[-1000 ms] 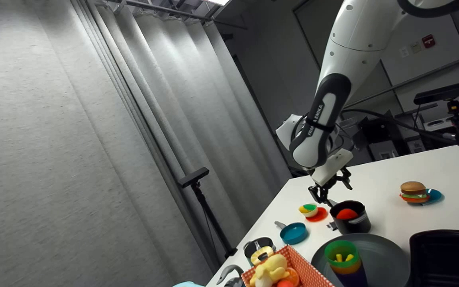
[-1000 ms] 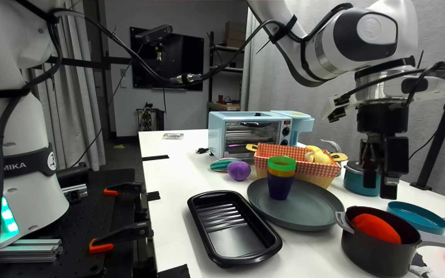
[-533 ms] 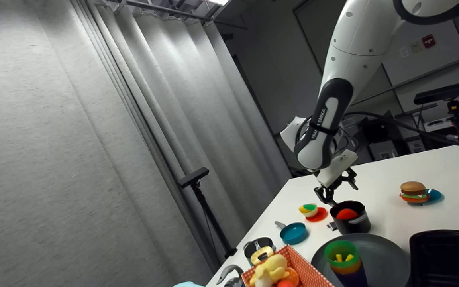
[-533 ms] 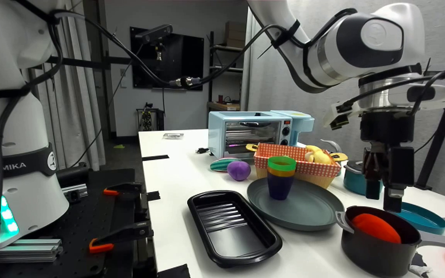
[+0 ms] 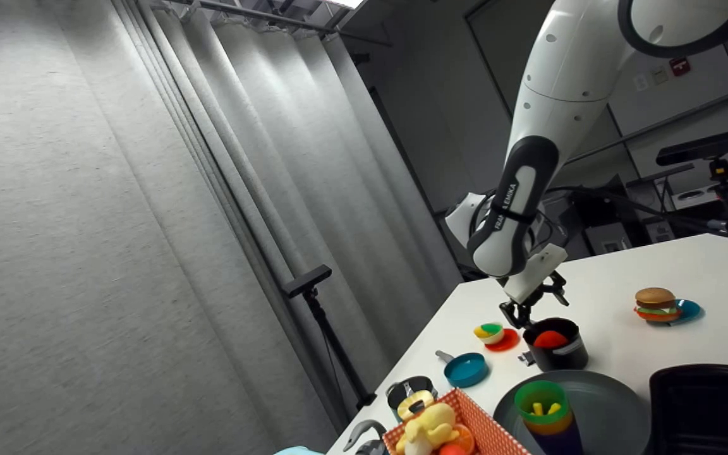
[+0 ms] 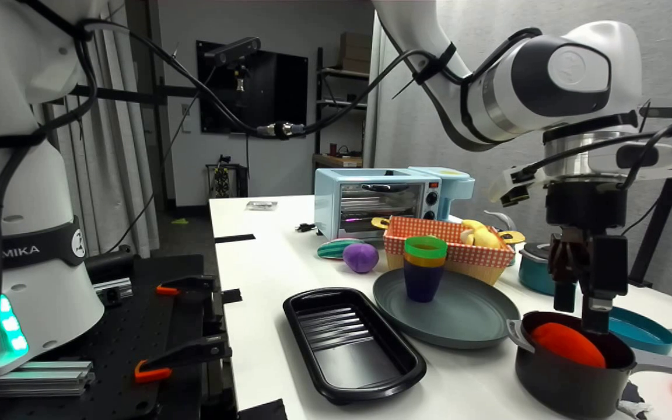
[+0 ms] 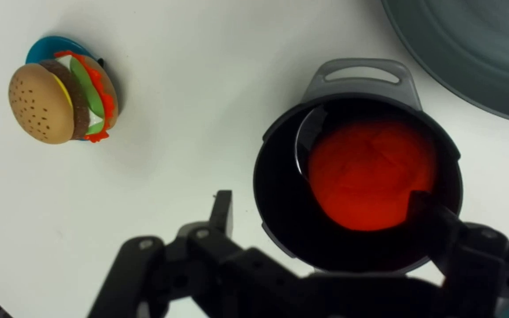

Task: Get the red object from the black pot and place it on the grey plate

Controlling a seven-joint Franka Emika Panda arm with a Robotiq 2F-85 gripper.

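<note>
The red object [image 7: 369, 172] is round and sits inside the black pot [image 7: 281, 207]. It also shows in both exterior views [image 5: 551, 339] [image 6: 569, 344]. The pot [image 6: 563, 388] has a short grey handle and a long one. My gripper [image 7: 321, 198] is open and empty. In the wrist view one fingertip overlaps the red object's edge and the other lies outside the pot's rim. In an exterior view the gripper [image 6: 580, 308] is at the pot's far rim; contact cannot be told. The grey plate [image 6: 470, 324] lies beside the pot, with stacked cups [image 6: 423, 274] on it.
A black tray [image 6: 350, 367] is beside the plate. A checked basket [image 6: 452, 256] and a toaster oven [image 6: 336, 204] stand behind. A blue pan [image 6: 633, 329] lies beyond the pot. A toy burger [image 7: 60, 97] sits on the table away from the pot.
My gripper has moved lower and to the right in both exterior views, closer to the pot. Its jaws stay open. The red object, pot and plate have not moved.
</note>
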